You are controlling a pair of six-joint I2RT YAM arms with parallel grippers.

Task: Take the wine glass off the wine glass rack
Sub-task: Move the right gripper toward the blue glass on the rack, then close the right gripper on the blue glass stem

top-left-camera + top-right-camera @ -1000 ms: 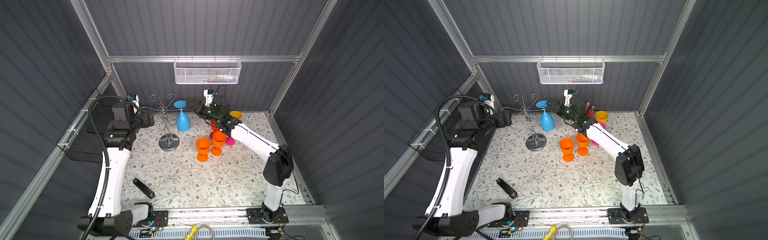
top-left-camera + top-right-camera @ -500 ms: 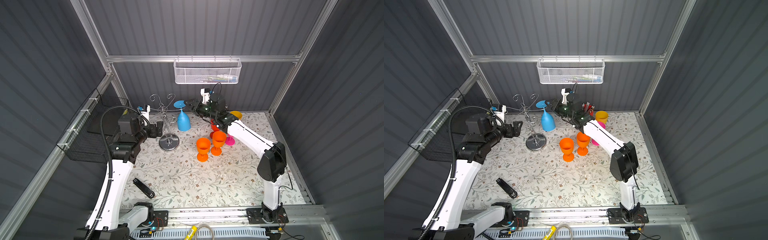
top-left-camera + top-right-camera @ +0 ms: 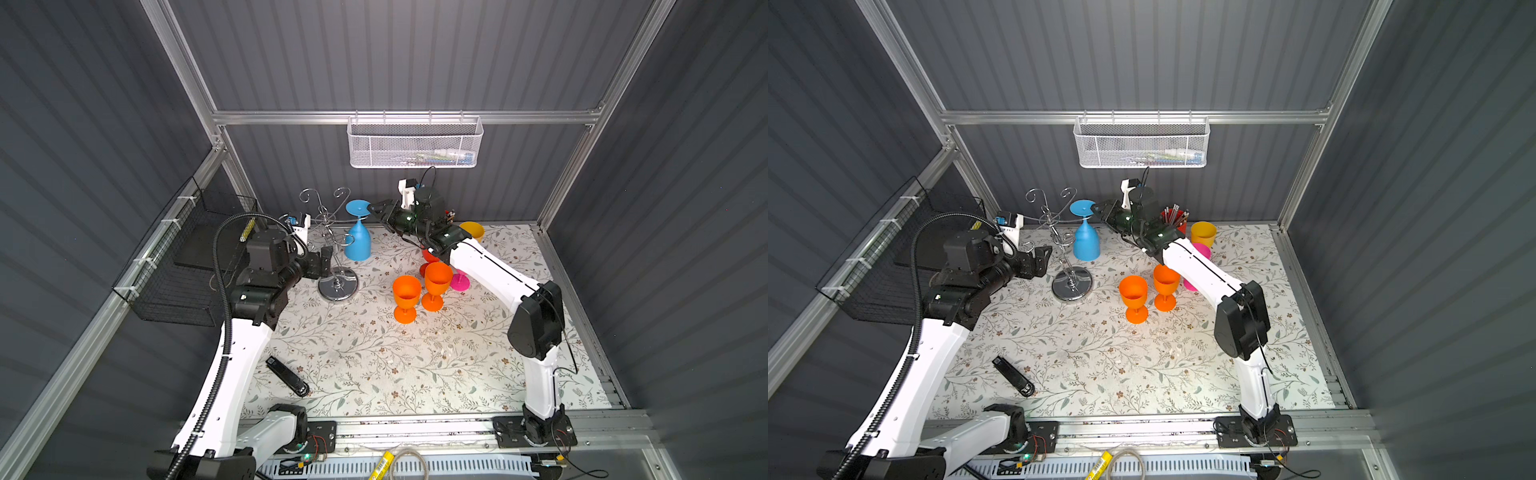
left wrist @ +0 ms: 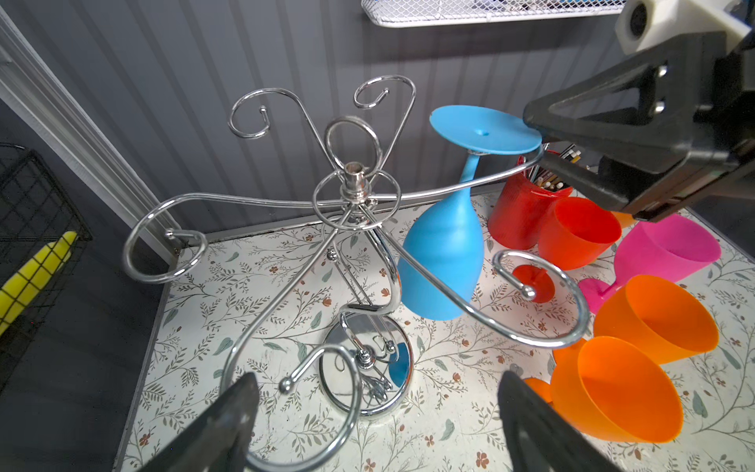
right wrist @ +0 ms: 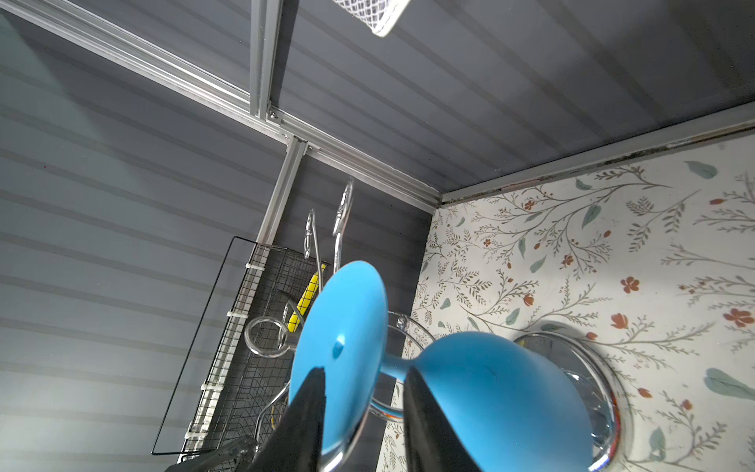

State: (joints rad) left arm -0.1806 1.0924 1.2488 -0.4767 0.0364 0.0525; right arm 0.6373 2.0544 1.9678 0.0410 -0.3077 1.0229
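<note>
A blue wine glass (image 3: pixel 357 245) (image 3: pixel 1086 245) (image 4: pixel 441 253) (image 5: pixel 490 388) hangs upside down from one curled arm of the chrome wine glass rack (image 3: pixel 337 286) (image 3: pixel 1071 284) (image 4: pixel 353 184). My right gripper (image 3: pixel 376 212) (image 3: pixel 1098 210) (image 5: pixel 363 376) reaches in from the right at the glass's foot. Its jaws straddle the rim of the foot disc, one finger over it and one beside the stem, with a gap still showing. My left gripper (image 3: pixel 326 259) (image 3: pixel 1042 257) (image 4: pixel 376 392) stands wide open just left of the rack's stem, high above its round base, holding nothing.
Two orange goblets (image 3: pixel 405 291) (image 3: pixel 436 278), a pink glass (image 3: pixel 459 282), a yellow cup (image 3: pixel 471 230) and a red pencil pot (image 3: pixel 1175 218) crowd under the right arm. A black wire basket (image 3: pixel 187 270) hangs on the left wall, a white mesh basket (image 3: pixel 415 141) on the back wall. A black bar (image 3: pixel 286 376) lies front left.
The left arm has swung down and right, bringing its open gripper close to the rack's stem. The right gripper has slid left onto the glass's foot, and its jaws have narrowed.
</note>
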